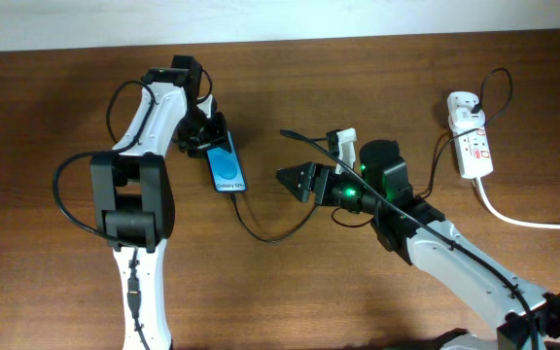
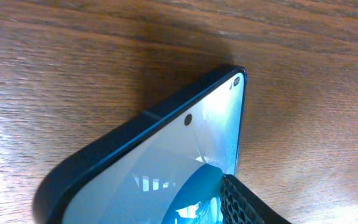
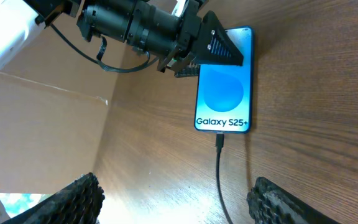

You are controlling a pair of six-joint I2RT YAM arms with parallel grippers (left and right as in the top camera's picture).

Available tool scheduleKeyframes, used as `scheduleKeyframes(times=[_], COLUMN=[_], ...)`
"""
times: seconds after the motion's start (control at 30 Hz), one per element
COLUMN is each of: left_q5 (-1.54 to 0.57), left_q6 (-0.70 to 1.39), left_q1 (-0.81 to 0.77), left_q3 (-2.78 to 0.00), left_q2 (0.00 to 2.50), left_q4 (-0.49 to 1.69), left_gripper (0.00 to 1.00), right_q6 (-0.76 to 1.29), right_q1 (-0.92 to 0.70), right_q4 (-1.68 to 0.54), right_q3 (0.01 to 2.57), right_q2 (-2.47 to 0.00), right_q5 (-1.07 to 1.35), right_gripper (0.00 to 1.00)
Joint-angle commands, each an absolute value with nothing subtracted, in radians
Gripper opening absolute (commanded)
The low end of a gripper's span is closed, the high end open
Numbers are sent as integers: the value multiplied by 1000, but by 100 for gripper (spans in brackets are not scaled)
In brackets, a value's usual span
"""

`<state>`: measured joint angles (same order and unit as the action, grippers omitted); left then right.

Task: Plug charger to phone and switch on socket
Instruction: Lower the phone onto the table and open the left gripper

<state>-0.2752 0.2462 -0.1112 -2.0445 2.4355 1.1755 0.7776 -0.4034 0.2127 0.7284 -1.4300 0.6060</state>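
Note:
The phone (image 1: 227,168) lies on the table with its blue screen up and the black text "Galaxy S25+" at its near end. The charger's thin black cable (image 1: 261,233) has its plug tip (image 3: 219,140) in the phone's near end. It curves over the table and runs right toward the socket (image 1: 472,146). My left gripper (image 1: 210,136) is opening at the phone's far end, as the right wrist view (image 3: 207,53) shows. The left wrist view shows the phone's screen (image 2: 185,146) close up beside one finger (image 2: 253,208). My right gripper (image 1: 297,181) is open and empty, just right of the phone.
The white power strip sits at the far right with a white adapter (image 1: 463,103) plugged into its far end. Its thick white cord (image 1: 533,222) runs off the right edge. A black cable loop (image 1: 499,87) rises beside it. The right arm (image 1: 436,243) crosses the table's lower right.

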Motion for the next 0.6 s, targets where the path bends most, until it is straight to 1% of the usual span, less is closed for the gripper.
scheduleKeyframes(times=[0.0, 0.07, 0.1, 0.13, 0.3, 0.33, 0.43, 0.5, 0.53, 0.57], left_q5=[-133, -133, -133, -134, -134, -134, -133, -133, -133, -134], left_q6=[237, 237, 237, 237, 237, 237, 229, 229, 229, 229], left_q1=[-105, -105, -105, -105, -104, -99, -91, -84, -84, -84], left_q3=[-2043, -2043, -2043, -2043, -2044, -2068, -2196, -2346, -2438, -2510], left_q2=[2442, 2442, 2442, 2442, 2442, 2441, 2415, 2364, 2323, 2286], left_q4=[1180, 1186, 1188, 1188, 1181, 1192, 1258, 1335, 1377, 1409], left_gripper=[51, 64, 68, 68, 59, 57, 56, 57, 57, 58], right_q6=[763, 763, 763, 763, 735, 712, 633, 545, 477, 420], right_q1=[-399, -399, -399, -399, -399, -399, -399, -399, -398, -398], right_q4=[216, 216, 216, 216, 216, 221, 176, 40, -62, -170], right_q3=[736, 736, 736, 736, 736, 737, 763, 831, 884, 941], right_q2=[-1433, -1433, -1433, -1433, -1433, -1433, -1432, -1431, -1431, -1431], right_q5=[593, 593, 593, 593, 594, 596, 597, 591, 589, 575], right_gripper=[80, 80, 80, 80, 80, 79, 80, 85, 90, 98])
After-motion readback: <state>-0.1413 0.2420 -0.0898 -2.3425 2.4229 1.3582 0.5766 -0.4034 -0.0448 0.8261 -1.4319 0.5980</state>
